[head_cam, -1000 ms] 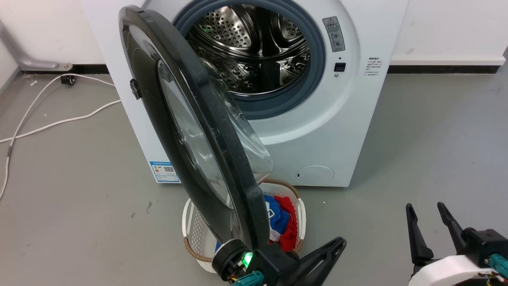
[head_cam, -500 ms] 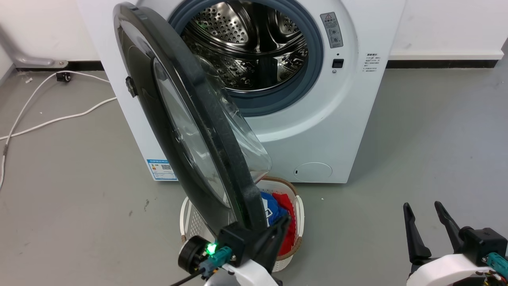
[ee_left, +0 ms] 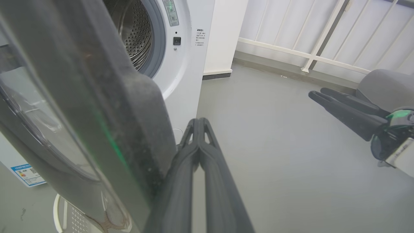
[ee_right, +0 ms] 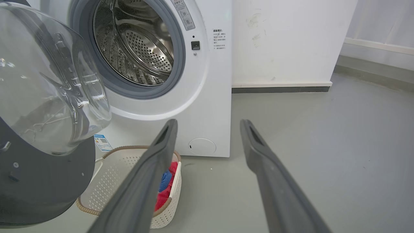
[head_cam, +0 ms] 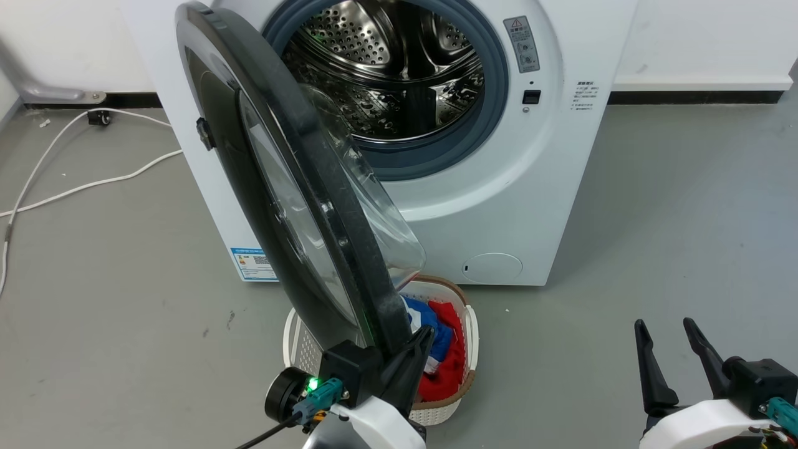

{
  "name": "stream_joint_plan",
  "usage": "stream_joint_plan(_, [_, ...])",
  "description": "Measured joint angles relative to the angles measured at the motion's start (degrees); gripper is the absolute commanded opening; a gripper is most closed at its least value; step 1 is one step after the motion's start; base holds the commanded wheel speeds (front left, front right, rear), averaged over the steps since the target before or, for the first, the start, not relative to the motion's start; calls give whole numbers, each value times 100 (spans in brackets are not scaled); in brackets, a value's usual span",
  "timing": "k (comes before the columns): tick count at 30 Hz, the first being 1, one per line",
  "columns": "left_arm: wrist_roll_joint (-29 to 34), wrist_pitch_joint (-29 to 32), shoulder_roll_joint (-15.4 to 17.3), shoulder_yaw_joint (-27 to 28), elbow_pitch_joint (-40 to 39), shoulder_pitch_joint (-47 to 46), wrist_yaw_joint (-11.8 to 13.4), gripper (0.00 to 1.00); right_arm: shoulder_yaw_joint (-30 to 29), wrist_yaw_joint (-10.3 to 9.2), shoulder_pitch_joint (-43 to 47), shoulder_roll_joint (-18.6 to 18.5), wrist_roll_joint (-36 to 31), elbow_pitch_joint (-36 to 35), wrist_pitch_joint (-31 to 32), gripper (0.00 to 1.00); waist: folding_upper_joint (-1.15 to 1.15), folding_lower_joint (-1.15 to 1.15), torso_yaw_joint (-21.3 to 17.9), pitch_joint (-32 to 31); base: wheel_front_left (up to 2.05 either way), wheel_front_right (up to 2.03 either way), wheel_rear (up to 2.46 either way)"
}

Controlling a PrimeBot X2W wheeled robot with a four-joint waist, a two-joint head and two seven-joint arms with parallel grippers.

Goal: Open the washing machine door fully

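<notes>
1. Black and glossy, the washing machine door (head_cam: 324, 174) stands swung out from the washing machine (head_cam: 517, 187). It is hinged on the robot's left, with its edge turned toward the head camera. Its clear glass bowl (head_cam: 386, 218) bulges on the drum side.
2. Steel drum (head_cam: 399, 68) is open to view inside the grey rubber ring (head_cam: 495, 106).
3. Left gripper (ee_left: 199, 124): fingers pressed together, nothing between them. They lie along the door's lower rim on the glass-bowl side and look to be touching it.
4. Right gripper (head_cam: 664, 330): fingers spread wide and empty, low at the right over grey floor (head_cam: 654, 218), well apart from door and machine.
5. White laundry basket (head_cam: 439, 415) with a woven rim sits on the floor just in front of the machine, partly under the door's lower edge. Red and blue clothes (head_cam: 446, 368) lie inside.
6. Blue label (head_cam: 252, 265) at the lower left of the machine front; small round flap (head_cam: 492, 267) at the lower right.
7. White cable (head_cam: 93, 184) trails over the floor at the left.
</notes>
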Motion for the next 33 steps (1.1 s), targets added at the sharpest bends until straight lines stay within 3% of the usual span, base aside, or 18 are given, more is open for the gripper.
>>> stream_joint_plan(12, [-49,-5,-3,-18,-197,88,100,0,-134,0,15,2,40,-2,-11,100,0,0,425,5,0,0,0])
stream_joint_plan(24, [25,3,58,-90,-564,116,203,0,-320,0,63,3,48,-51,-12,100,0,0,1180,40,0,0,0])
stream_joint_plan(33, [7,-7,112,67,-711,235,447,0,-339,0,62,4,48,-87,-27,100,0,0,1762,28,0,0,0])
